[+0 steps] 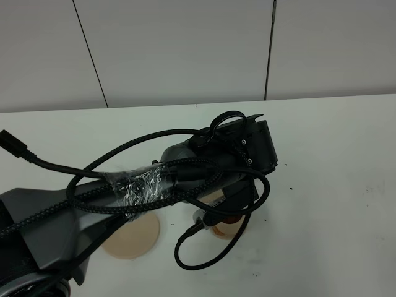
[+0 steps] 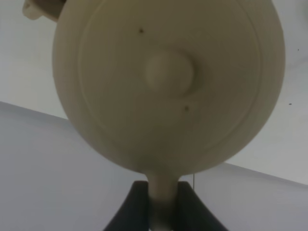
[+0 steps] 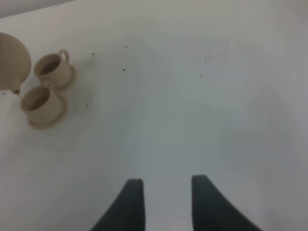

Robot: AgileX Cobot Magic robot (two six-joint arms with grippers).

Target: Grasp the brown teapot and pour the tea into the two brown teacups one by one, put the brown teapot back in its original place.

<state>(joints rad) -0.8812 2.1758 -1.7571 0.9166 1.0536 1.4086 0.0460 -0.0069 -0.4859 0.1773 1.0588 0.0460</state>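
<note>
The brown teapot [image 2: 168, 72] fills the left wrist view, lid and knob facing the camera, spout [image 2: 41, 7] at the far side. My left gripper [image 2: 161, 204] is shut on its loop handle. In the right wrist view the teapot [image 3: 12, 60] hangs tilted, its spout just above the nearer of the two brown teacups [image 3: 41, 101]; the other cup [image 3: 53, 67] stands right behind, each on a small saucer. My right gripper [image 3: 166, 195] is open and empty over bare table, well away from the cups. In the high view the left arm hides the teapot.
The flat round tan saucer [image 1: 130, 238] lies bare on the white table [image 1: 334, 185], left of the cups. One cup [image 1: 226, 230] peeks out under the left arm [image 1: 204, 167] and its looping cables. A grey wall stands behind the table.
</note>
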